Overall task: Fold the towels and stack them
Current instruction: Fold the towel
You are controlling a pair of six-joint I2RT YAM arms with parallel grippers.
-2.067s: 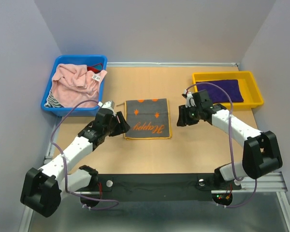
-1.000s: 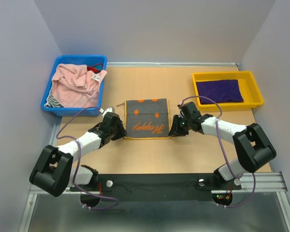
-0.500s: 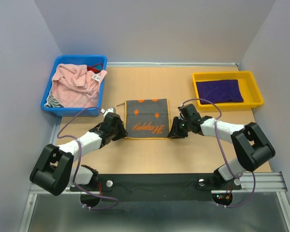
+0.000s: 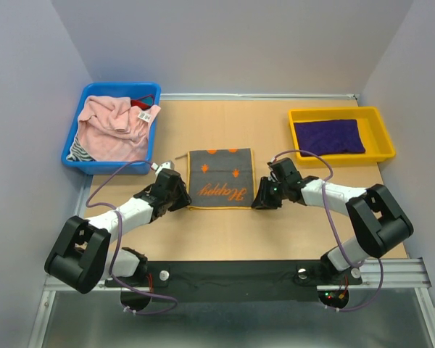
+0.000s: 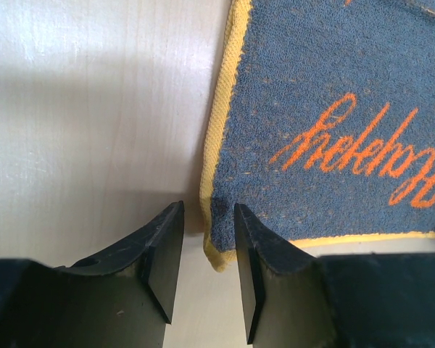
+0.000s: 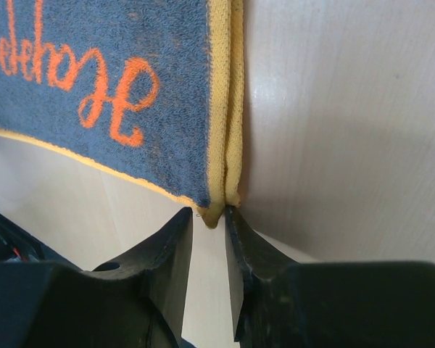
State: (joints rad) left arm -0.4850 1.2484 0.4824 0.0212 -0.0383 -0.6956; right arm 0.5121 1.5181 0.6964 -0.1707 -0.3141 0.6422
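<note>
The grey-and-orange "Happy" towel [image 4: 220, 177] lies folded flat mid-table. My left gripper [image 4: 183, 196] is low at its near-left corner. In the left wrist view the left gripper [image 5: 206, 217] stands open, with the towel's [image 5: 333, 109] yellow-hemmed corner between the fingers. My right gripper [image 4: 258, 201] is at the near-right corner. There the right gripper [image 6: 207, 214] is narrowly open, and the doubled corner of the towel [image 6: 94, 58] just reaches its tips. A pink towel [image 4: 112, 123] is bunched in the blue bin [image 4: 71, 158]. A purple towel [image 4: 328, 136] lies folded in the yellow tray [image 4: 383, 155].
The blue bin stands at the back left and also holds a striped cloth [image 4: 78, 149] and something red. The yellow tray stands at the back right. Bare wooden table [image 4: 217, 232] lies between the towel and the arms' bases.
Both arms came down from beside the towel to its near corners. In the last second the right gripper crept slightly nearer its corner; the left barely moved.
</note>
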